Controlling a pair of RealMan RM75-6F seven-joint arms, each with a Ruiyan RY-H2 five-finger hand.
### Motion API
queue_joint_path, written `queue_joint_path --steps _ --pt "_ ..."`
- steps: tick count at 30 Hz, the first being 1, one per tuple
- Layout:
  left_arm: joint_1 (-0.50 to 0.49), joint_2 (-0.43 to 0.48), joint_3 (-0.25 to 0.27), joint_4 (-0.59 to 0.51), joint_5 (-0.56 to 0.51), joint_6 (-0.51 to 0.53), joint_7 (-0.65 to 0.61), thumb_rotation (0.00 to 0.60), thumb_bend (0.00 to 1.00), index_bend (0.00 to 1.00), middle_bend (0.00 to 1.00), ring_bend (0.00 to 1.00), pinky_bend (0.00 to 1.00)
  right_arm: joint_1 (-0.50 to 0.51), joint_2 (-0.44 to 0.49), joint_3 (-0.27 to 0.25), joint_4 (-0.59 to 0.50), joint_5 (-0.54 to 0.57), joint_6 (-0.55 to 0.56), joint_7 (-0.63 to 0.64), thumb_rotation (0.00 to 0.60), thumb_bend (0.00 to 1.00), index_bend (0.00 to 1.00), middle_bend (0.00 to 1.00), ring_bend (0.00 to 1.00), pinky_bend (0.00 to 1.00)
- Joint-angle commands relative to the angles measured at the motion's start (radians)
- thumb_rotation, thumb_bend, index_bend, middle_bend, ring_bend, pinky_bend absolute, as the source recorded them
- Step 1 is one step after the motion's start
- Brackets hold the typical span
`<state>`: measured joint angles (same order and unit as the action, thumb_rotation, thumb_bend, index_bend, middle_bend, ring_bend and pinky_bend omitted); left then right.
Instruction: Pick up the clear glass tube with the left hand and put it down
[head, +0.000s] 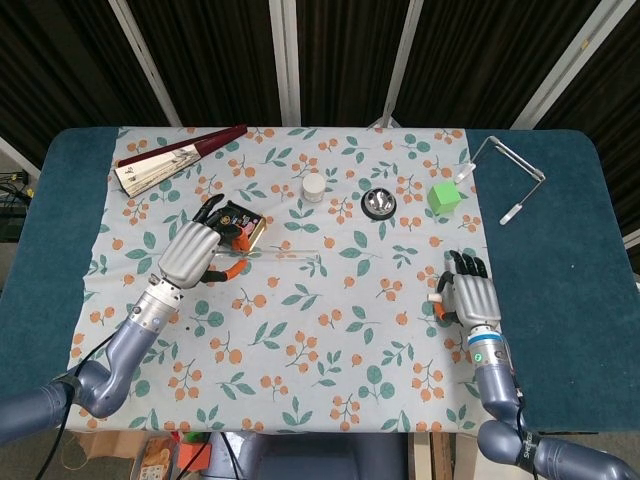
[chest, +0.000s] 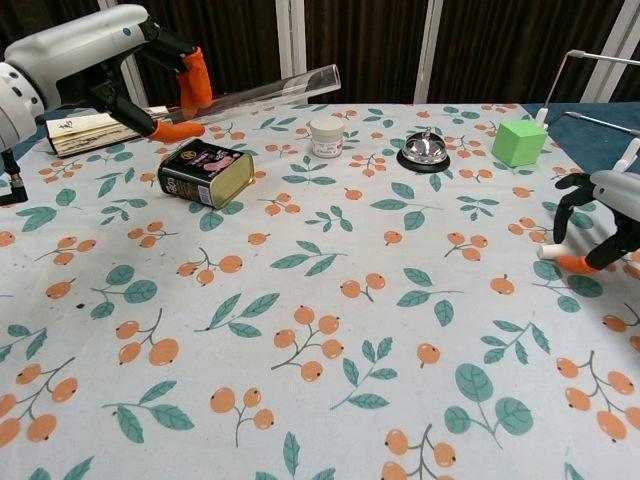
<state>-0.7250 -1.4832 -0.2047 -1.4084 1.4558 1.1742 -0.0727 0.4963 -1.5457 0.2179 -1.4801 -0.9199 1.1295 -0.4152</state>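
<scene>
Glass, the clear tube (chest: 262, 89) hangs in the chest view's upper left, pinched at one end by the left hand (chest: 95, 60) above the tin (chest: 207, 172), so it could tilt and slip; the right hand (chest: 612, 212) has a small white stick between thumb and fingers.

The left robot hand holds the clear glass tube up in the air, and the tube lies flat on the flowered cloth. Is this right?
Not quite. The left robot hand holds the clear glass tube lifted above the flowered cloth, not lying on it; the chest view shows this.
</scene>
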Motion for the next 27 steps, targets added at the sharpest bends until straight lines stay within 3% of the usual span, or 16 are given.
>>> queue_joint_path --steps 1,11,20,25,27 --pt "0.002 0.002 0.0 0.0 -0.001 0.002 -0.001 0.6 0.63 0.65 0.69 0.2 0.05 0.001 -0.001 -0.001 0.001 0.0 0.0 0.0 0.6 0.36 0.53 0.1 0.0 0.04" --pt "0.004 0.004 0.002 0.003 -0.001 0.005 -0.007 0.6 0.63 0.65 0.69 0.2 0.05 0.005 -0.011 -0.008 0.014 0.011 -0.005 -0.014 0.6 0.39 0.53 0.1 0.0 0.04" --pt "0.004 0.004 0.003 0.005 0.002 0.008 -0.01 0.6 0.63 0.65 0.69 0.2 0.05 0.004 -0.005 -0.006 0.001 -0.012 0.014 -0.006 0.6 0.45 0.59 0.12 0.0 0.07" --pt "0.001 -0.004 0.002 -0.001 0.005 0.011 -0.011 0.6 0.63 0.65 0.69 0.2 0.05 0.009 0.019 0.004 -0.034 -0.078 0.048 0.008 0.6 0.46 0.6 0.13 0.01 0.07" --pt "-0.002 -0.012 0.003 -0.002 0.006 0.009 -0.009 0.6 0.63 0.65 0.69 0.2 0.05 0.017 0.031 0.001 -0.029 -0.152 0.076 0.013 0.6 0.45 0.6 0.14 0.02 0.08"
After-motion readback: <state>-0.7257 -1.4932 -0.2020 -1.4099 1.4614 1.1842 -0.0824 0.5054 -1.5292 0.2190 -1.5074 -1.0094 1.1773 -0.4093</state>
